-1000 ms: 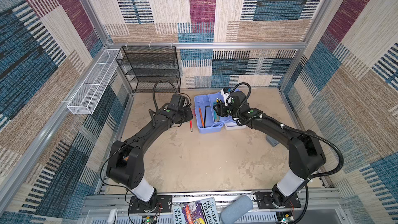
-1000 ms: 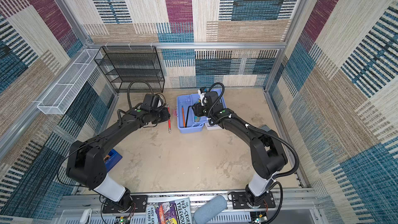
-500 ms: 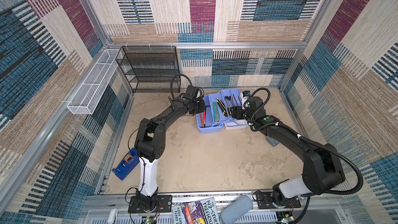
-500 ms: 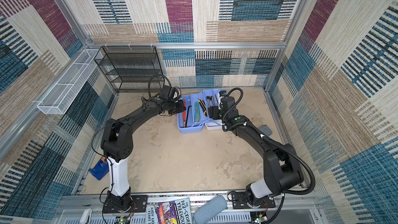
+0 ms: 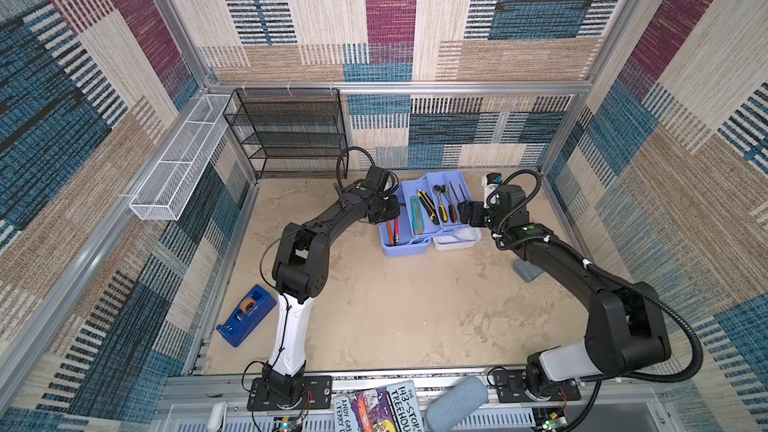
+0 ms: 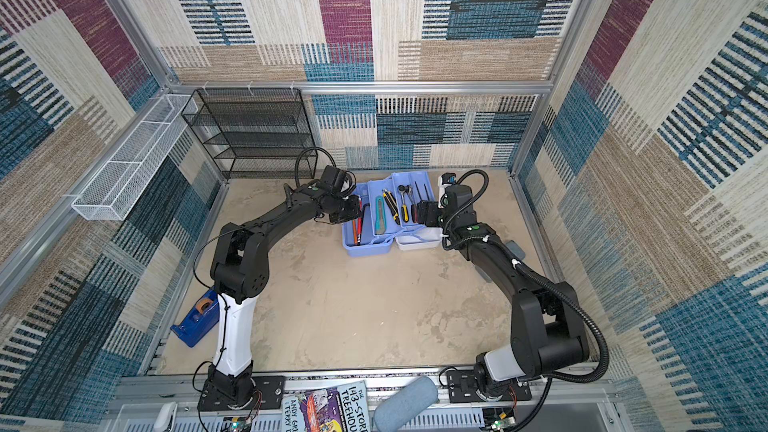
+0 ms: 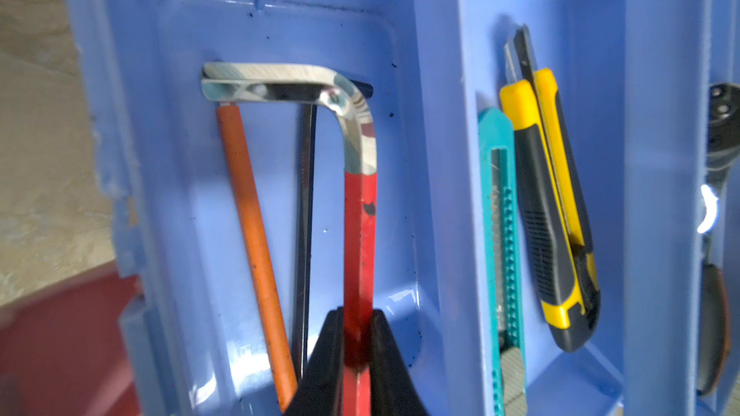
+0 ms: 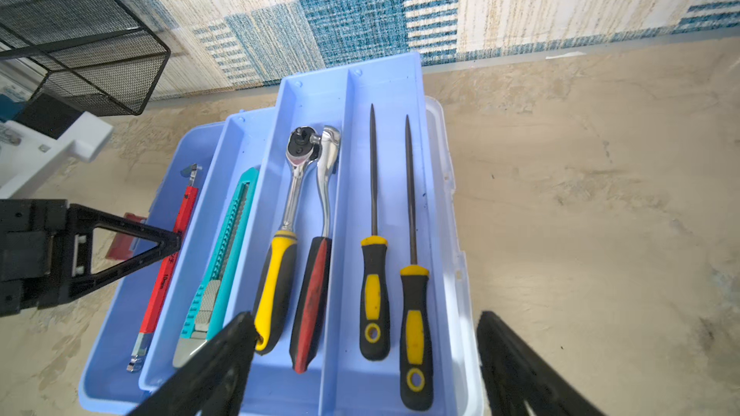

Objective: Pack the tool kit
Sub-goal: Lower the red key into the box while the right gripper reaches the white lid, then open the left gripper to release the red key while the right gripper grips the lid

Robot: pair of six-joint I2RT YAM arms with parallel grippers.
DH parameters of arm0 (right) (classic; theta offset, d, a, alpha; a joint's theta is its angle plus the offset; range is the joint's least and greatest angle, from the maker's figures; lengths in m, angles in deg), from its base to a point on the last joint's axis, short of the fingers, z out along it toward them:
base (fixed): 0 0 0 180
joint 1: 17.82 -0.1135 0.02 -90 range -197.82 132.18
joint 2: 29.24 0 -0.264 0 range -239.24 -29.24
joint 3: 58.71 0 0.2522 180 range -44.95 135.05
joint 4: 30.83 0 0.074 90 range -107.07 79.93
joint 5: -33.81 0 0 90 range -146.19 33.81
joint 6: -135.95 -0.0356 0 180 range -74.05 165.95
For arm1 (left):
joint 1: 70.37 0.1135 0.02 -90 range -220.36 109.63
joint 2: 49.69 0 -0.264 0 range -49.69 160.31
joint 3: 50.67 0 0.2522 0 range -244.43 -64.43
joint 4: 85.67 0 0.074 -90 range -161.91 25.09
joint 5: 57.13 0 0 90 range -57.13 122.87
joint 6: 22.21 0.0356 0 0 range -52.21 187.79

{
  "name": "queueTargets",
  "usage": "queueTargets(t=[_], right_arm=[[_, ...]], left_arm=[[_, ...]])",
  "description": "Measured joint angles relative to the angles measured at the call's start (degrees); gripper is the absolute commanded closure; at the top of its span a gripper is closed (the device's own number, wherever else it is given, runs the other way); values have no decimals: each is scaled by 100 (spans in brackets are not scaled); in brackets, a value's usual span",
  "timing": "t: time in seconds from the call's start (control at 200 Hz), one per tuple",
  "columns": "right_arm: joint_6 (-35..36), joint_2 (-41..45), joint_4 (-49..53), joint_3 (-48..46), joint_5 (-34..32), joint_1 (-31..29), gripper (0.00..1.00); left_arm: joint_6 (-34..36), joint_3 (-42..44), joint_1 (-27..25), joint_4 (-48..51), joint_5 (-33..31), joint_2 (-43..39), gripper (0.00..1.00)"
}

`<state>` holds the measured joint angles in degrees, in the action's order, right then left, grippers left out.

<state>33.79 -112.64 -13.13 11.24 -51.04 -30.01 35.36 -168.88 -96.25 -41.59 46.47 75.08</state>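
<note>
The tool kit stands open at the back of the floor, with its lavender-blue trays fanned out and its white lid on the right. My left gripper is shut on a red hex key, whose bent steel end hangs above the base compartment, where an orange tool lies. In both top views it sits at the box's left edge. My right gripper hangs open over the trays' near end, above two yellow-black files and two ratchets. A teal cutter and two yellow-black ones lie in the middle tray.
A black mesh shelf stands against the back wall left of the box, and a white wire basket hangs on the left wall. A dark blue tape dispenser lies front left. A grey pouch lies under my right arm.
My left gripper carried the red hex key from the floor left of the box to above the base compartment. My right gripper drew back from the trays and opened wider.
</note>
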Motion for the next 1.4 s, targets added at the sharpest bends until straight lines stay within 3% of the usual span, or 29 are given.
queueTargets(t=[0.155,0.551,1.012,1.402], right_arm=[[17,9,-175,-214,369,319,9],[20,-24,-855,-518,1099,717,5],[-72,-450,-1285,-481,1547,776,6],[-74,-717,-1386,-264,1794,778,9]], left_arm=[[0,-13,-17,17,-17,0,58],[24,367,-103,50,-195,-619,57],[120,1921,-144,-118,-485,-1829,56],[133,2201,-170,-127,-588,-1749,56]])
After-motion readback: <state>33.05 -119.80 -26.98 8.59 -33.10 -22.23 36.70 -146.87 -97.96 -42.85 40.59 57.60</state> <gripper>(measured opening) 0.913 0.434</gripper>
